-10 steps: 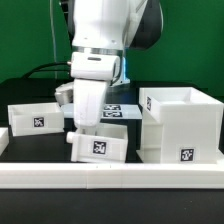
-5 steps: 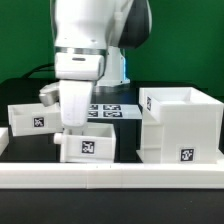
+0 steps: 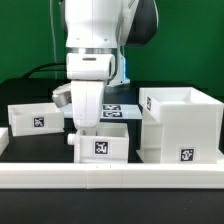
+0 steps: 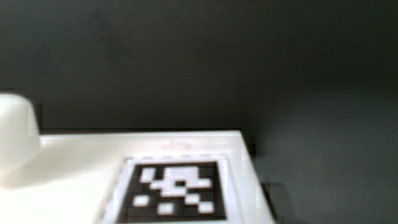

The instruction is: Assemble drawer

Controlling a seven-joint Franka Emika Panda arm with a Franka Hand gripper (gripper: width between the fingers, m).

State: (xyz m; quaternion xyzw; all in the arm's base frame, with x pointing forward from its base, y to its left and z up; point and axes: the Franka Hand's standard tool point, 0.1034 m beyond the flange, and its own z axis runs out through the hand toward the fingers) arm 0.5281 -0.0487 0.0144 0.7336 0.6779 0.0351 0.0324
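The drawer's large white casing [image 3: 181, 125] stands at the exterior view's right, open at the top, with a tag on its front. A small tray [image 3: 100, 144] sits level in the middle, tag facing front. My gripper [image 3: 85, 128] reaches down onto this tray's rear left wall and is shut on it. A second small tray [image 3: 34, 117] sits at the exterior view's left. In the wrist view the held tray's tag [image 4: 178, 190] fills the lower part, with one white finger [image 4: 15, 135] at the edge; the fingertips are hidden.
The marker board [image 3: 112, 108] lies flat behind the middle tray. A long white rail [image 3: 110, 176] runs along the table's front edge. The table top [image 4: 214, 60] is black.
The middle tray was tilted and swung to the exterior view's left with my gripper, then came back right. It now sits level, closer to the casing.
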